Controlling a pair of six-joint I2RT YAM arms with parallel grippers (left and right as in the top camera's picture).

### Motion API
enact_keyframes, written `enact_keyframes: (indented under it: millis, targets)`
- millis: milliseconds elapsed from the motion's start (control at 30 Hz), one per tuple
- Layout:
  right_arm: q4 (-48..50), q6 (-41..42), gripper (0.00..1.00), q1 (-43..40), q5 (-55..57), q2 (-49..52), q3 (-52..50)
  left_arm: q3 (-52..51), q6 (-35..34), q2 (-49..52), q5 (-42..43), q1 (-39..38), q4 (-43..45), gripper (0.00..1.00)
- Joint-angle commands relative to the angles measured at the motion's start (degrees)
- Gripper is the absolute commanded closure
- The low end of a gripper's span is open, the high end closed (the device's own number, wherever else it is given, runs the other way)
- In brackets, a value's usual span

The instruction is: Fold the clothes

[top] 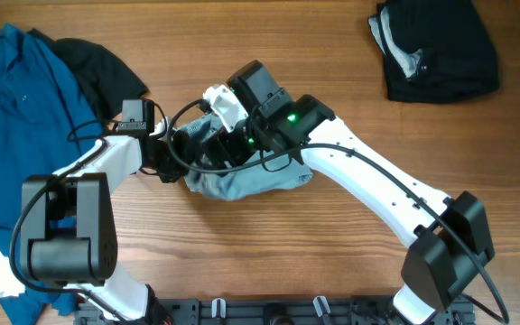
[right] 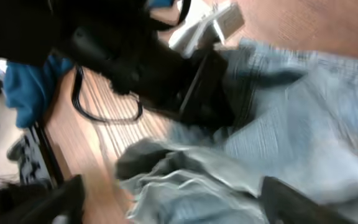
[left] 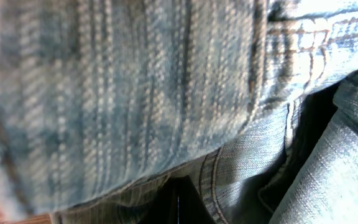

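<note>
The pale denim shorts (top: pixel 246 181) lie bunched at the table's middle. My left gripper (top: pixel 175 155) is at their left edge. In the left wrist view the denim (left: pixel 135 93) fills the frame and presses close, with only a dark finger tip (left: pixel 179 205) showing, shut on the cloth. My right gripper (top: pixel 208 144) reaches in from the right just above the shorts. In the right wrist view its fingers (right: pixel 179 202) stand wide open over crumpled denim (right: pixel 229 174), and the left arm (right: pixel 154 68) lies ahead of it. That view is blurred.
A royal-blue shirt (top: pixel 16 108) lies at the far left with a black garment (top: pixel 97 59) beside it. Another black garment (top: pixel 436 45) lies folded at the back right. Bare wooden table (top: pixel 332 271) shows in front.
</note>
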Motion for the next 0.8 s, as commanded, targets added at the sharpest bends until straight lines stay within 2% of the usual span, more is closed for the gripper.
enact_keyframes:
  millis: [0,100,267,433,567,767]
  targets:
    - [-5.92,4.39,0.01,-2.05,7.61,-3.5,6.21,-0.94,-0.79,3.69,-7.74,-0.2,1.03,0.96]
    - [-10.45,10.05,0.0,-5.29,12.98,-5.07,6.64,-0.94,-0.81,3.69,-7.74,-0.22,1.18,0.96]
    - [-14.29,13.77,0.0,-11.28,10.05,-3.13,2.73,-0.94,-0.81,3.69,-7.74,-0.22,1.2,0.96]
    - [-9.92,14.16,0.01,-11.19,0.26,0.83,-0.79,-0.94,-0.79,3.69,-7.74,-0.22,1.2,0.96]
    - [-7.19,16.76,0.05,-9.6,-3.54,4.7,-0.87,-0.94,-0.79,3.69,-7.74,-0.22,1.18,0.96]
    - [-1.51,18.49,0.06,-9.01,-6.71,6.08,-0.87,-0.94,-0.79,3.69,-7.74,-0.22,1.2,0.96]
